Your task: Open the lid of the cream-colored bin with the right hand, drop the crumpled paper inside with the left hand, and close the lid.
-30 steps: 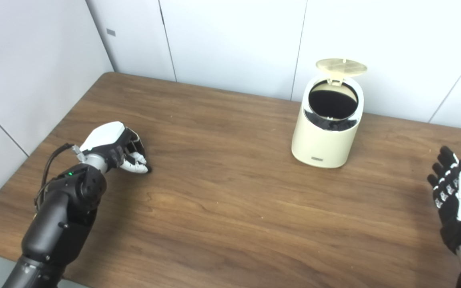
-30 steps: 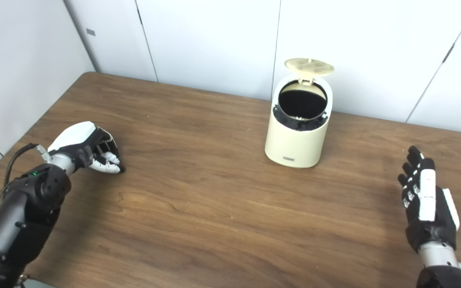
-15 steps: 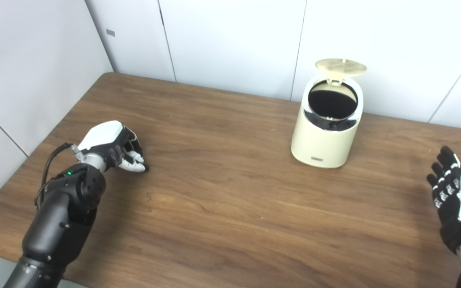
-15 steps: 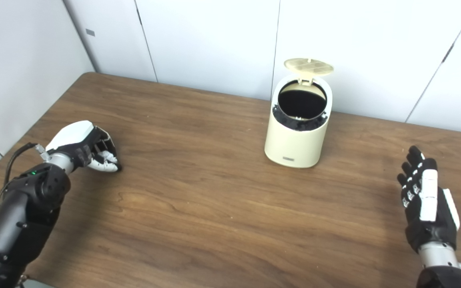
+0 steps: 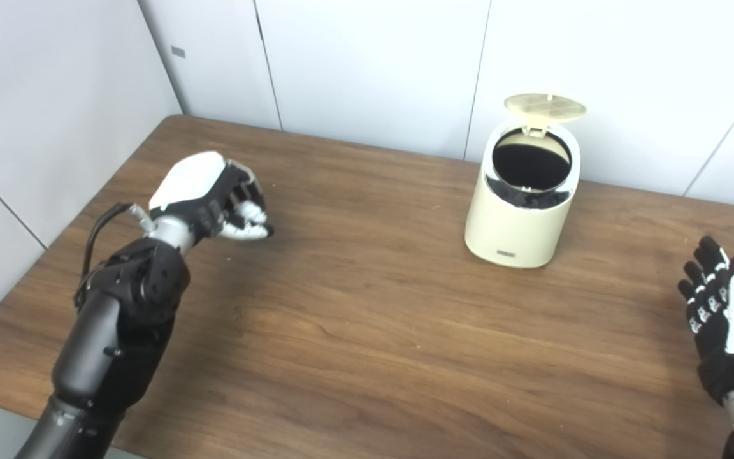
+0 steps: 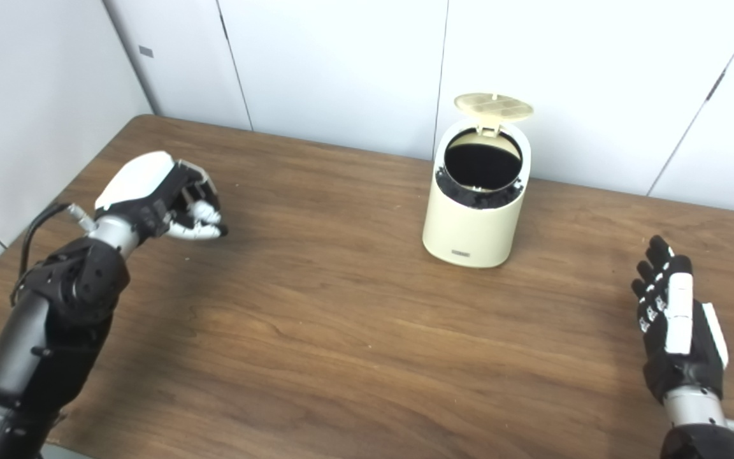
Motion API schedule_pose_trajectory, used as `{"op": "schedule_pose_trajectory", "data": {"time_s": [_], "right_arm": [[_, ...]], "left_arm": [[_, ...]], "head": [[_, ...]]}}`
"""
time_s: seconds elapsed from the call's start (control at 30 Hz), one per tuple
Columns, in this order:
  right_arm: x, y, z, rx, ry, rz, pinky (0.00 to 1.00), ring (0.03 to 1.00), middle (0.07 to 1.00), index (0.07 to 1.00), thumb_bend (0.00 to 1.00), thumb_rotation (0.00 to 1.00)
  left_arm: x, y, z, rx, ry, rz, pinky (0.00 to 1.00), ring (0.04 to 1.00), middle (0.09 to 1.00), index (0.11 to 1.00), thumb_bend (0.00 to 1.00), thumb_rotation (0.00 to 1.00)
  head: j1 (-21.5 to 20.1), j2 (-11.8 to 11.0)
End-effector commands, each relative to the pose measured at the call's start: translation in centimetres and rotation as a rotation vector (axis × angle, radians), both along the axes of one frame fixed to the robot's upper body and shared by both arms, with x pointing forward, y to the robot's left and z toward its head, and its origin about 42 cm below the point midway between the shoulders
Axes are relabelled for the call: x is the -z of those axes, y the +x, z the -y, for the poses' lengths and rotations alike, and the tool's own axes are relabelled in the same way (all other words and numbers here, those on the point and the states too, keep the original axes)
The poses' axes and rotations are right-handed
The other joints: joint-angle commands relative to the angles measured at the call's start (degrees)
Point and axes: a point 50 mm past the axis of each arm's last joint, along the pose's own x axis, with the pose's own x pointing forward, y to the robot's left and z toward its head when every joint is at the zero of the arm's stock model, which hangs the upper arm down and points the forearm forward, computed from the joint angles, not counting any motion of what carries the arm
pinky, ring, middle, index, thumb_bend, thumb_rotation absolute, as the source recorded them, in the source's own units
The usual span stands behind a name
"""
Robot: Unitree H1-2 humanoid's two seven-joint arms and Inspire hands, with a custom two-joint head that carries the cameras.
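We see the cream-colored bin (image 5: pixel 521 210) standing upright toward the far edge of the wooden table (image 5: pixel 367 331), its lid (image 5: pixel 545 107) tipped up and back on its hinge, the round mouth open to a dark interior in which we can make out no contents. Our left hand (image 5: pixel 214 194) is raised above the table's left side, well apart from the bin, fingers curled in tight; whether the crumpled paper sits inside that fist, we cannot tell. Our right hand (image 6: pixel 676 325) hangs at the table's right side, fingers straight and a little apart, holding nothing, clear of the bin.
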Motion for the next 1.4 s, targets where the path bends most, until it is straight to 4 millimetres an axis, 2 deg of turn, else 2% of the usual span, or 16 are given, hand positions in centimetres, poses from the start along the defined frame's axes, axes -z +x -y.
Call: {"op": "schedule_pose_trajectory", "data": {"time_s": [0.0, 0.17, 0.23, 0.53, 0.6, 0.87, 1.0, 1.23, 1.37], "right_arm": [[-1.7, 0.8, 0.0, -0.013, -0.016, 0.094, 0.99, 0.986, 1.000, 0.968, 0.56, 1.00], [-1.6, 0.6, -0.2, -0.008, -0.023, 0.096, 0.99, 0.983, 0.997, 0.962, 0.56, 1.00], [-1.5, 0.6, -0.3, -0.002, -0.018, 0.093, 0.99, 0.981, 0.993, 0.958, 0.56, 1.00], [-0.9, 0.7, -0.8, 0.003, -0.024, 0.100, 0.98, 0.978, 0.991, 0.958, 0.57, 1.00], [-0.7, 0.7, -0.9, 0.006, -0.032, 0.103, 0.99, 0.979, 0.991, 0.960, 0.58, 1.00], [0.0, 0.7, -1.4, 0.002, -0.039, 0.112, 0.99, 0.970, 0.982, 0.950, 0.56, 1.00], [0.4, 0.8, -1.8, 0.000, -0.039, 0.120, 0.98, 0.964, 0.976, 0.946, 0.57, 1.00], [0.8, 0.9, -2.7, 0.004, -0.048, 0.128, 1.00, 0.966, 0.977, 0.945, 0.60, 1.00], [1.0, 0.8, -3.2, 0.006, -0.051, 0.131, 1.00, 0.967, 0.975, 0.943, 0.60, 1.00]], "left_arm": [[-2.9, 1.0, 1.6, 0.061, 0.025, 0.122, 0.41, 0.398, 0.498, 0.489, 0.50, 0.00], [-4.1, 2.6, 3.9, 0.167, 0.033, 0.165, 0.36, 0.376, 0.472, 0.513, 0.50, 0.00], [-4.6, 3.1, 4.7, 0.184, 0.035, 0.167, 0.34, 0.360, 0.434, 0.508, 0.50, 0.00], [-5.5, 5.0, 8.6, 0.296, 0.007, 0.203, 0.43, 0.421, 0.478, 0.503, 0.50, 0.00], [-5.6, 5.3, 9.3, 0.311, -0.004, 0.209, 0.40, 0.423, 0.471, 0.494, 0.48, 0.00], [-5.9, 6.3, 11.6, 0.353, -0.020, 0.225, 0.35, 0.416, 0.476, 0.486, 0.48, 0.00], [-6.1, 6.9, 12.6, 0.387, -0.015, 0.249, 0.30, 0.370, 0.445, 0.509, 0.47, 0.00], [-6.3, 7.6, 14.0, 0.408, -0.013, 0.263, 0.39, 0.386, 0.446, 0.518, 0.47, 0.00], [-6.8, 8.0, 15.2, 0.444, -0.014, 0.283, 0.35, 0.396, 0.454, 0.502, 0.47, 0.00]], "head": [[-0.4, -0.1], [-1.8, -0.4], [-2.4, -0.5], [-7.1, -1.5], [-8.4, -1.8], [-13.5, -3.4], [-15.5, -4.3], [-18.5, -6.0], [-20.4, -6.3]]}}
